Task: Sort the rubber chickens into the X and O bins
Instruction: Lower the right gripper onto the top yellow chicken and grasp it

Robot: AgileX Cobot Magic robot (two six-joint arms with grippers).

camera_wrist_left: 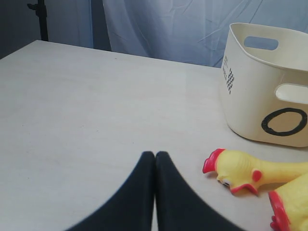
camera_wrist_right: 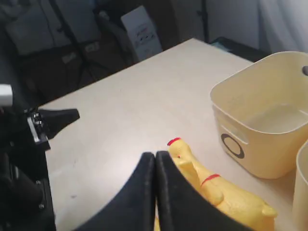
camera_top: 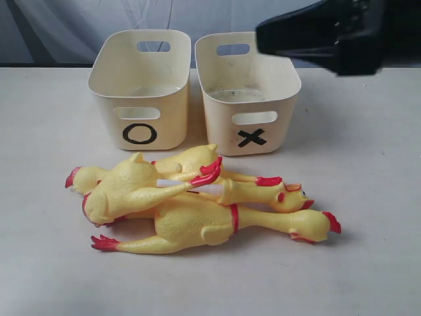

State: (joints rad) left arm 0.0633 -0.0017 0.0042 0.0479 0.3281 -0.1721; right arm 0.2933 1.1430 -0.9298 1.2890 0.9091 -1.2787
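While pressed flat together and gripping nothing: jaws of the left gripper, above the pale table at the left of the scene. Just right of it, a chicken head with a red comb; farther off, the tub marked O. Jaws of the right gripper likewise closed and empty, above the table, with its black arm filling the far right corner. At the far side, two cream tubs upright and side by side, nearly touching: O on the left, the tub marked X on the right. Just nearer than the tubs, rubber chickens lying on the table in one overlapping pile, apparently four, stretched left to right. Nearest chicken with head at right, red feet at left; another slanted across the top of the pile.
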